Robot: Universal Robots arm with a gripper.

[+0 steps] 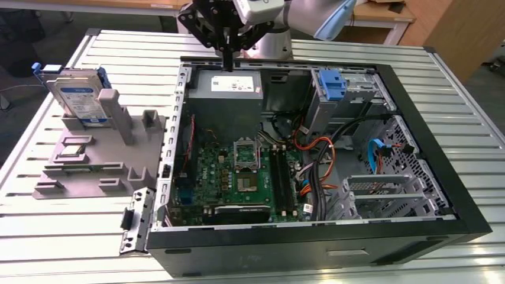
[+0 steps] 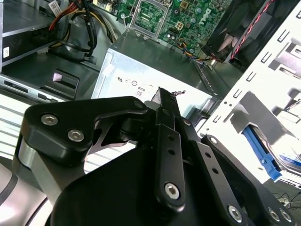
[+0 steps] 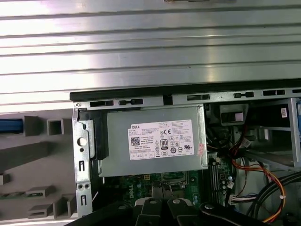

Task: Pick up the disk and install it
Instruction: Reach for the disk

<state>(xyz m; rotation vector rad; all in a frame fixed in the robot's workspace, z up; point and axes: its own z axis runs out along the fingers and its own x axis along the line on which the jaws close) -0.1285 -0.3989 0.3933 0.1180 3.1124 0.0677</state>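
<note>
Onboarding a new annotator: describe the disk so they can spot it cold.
Start at the open PC case; a grey fixture sits at the exterior view's left of it. The disk stands on edge at the fixture's far end. Unlike the power supply and blue bracket in the case, it pairs a blue frame with a white-and-blue label.
</note>
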